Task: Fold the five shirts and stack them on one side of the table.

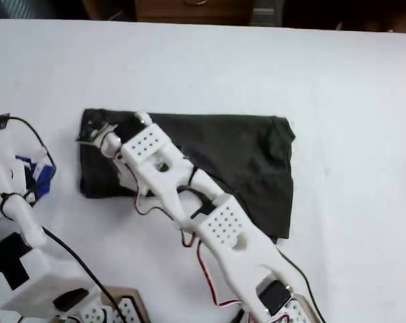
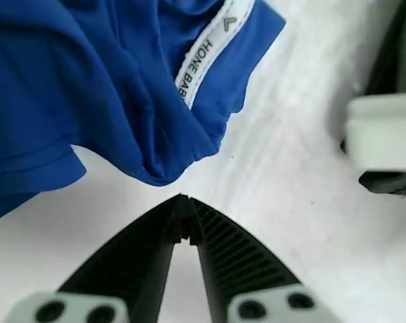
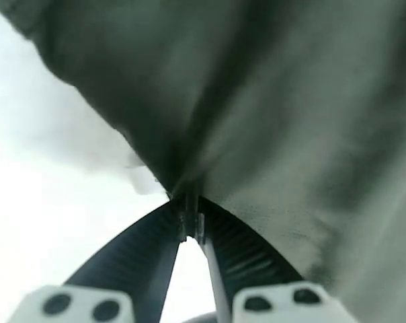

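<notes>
A dark green shirt (image 1: 236, 158) lies partly folded in the middle of the white table (image 1: 337, 87). My right arm stretches across it from the near edge, and my right gripper (image 1: 99, 138) sits at the shirt's left end. In the right wrist view the right gripper (image 3: 189, 225) is shut, pinching a fold of the green shirt (image 3: 283, 114). A blue shirt (image 2: 89, 87) with a white neck label lies bunched by my left arm at the table's left edge (image 1: 40, 176). My left gripper (image 2: 185, 222) is shut just short of the blue hem, with nothing seen between its fingers.
Black cables (image 1: 68, 252) loop over the near-left corner around the left arm's base. Bare table stretches to the right and behind the green shirt. A white part (image 2: 381, 134) of the other arm shows in the left wrist view.
</notes>
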You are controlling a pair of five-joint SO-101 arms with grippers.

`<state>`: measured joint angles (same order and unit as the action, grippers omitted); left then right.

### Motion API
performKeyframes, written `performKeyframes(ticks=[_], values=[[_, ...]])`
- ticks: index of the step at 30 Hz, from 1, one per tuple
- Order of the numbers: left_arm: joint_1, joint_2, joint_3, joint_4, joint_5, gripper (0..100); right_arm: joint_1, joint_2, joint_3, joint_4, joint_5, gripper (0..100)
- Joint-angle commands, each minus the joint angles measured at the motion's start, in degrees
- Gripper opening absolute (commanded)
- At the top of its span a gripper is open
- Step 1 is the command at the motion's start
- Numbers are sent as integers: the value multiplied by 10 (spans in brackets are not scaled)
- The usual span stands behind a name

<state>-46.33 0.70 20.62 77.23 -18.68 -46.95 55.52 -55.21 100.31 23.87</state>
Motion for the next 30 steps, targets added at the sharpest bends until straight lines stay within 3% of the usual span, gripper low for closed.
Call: performKeyframes(ticks=[1,8,21,30], values=[[-4,-25,-18,3,-3,24,15,-24,-4,13,-4,19],[-2,-25,-16,4,-1,24,82,-144,-4,11,-1,19],[-1,-23,-15,19,0,24,356,-158,1,-86,1,19],[5,-24,41,-6,0,24,384,-68,-4,-131,1,19]])
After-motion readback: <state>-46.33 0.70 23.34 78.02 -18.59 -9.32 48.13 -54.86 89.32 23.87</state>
